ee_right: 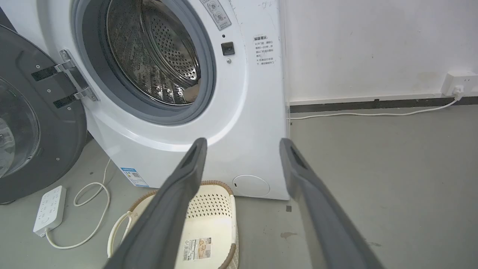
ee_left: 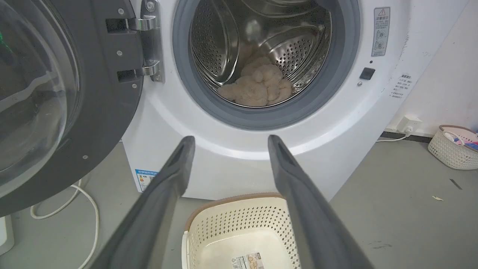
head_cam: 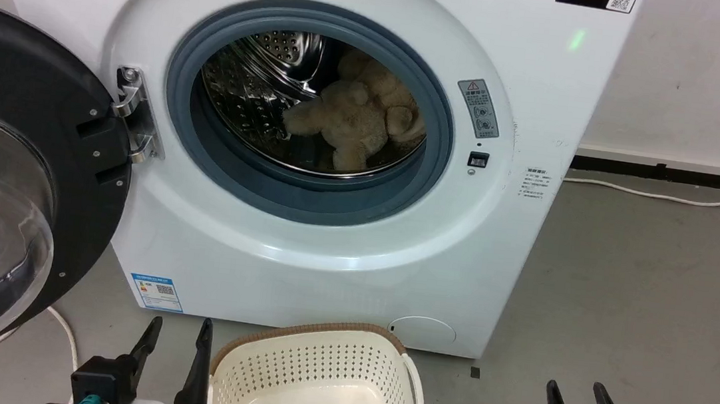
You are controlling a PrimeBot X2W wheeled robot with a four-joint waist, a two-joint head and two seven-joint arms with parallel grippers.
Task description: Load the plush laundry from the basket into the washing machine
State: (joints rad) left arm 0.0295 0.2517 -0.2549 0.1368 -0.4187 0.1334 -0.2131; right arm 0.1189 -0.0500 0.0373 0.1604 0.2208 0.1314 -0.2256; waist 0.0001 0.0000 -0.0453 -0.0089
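Observation:
The beige plush laundry lies inside the steel drum of the white washing machine, whose black-framed glass door stands swung open to the left. The plush laundry also rests low in the drum in the left wrist view. On the floor before the washer sits the cream basket, with only a label sticker on its bottom. My left gripper is open just left of the basket. At the lower right my right gripper is open over bare floor, holding nothing.
A white power strip and looped cable lie on the floor under the open door. Another cable runs along the wall at the right. A second small basket stands by the wall farther right. Grey floor spreads right of the washer.

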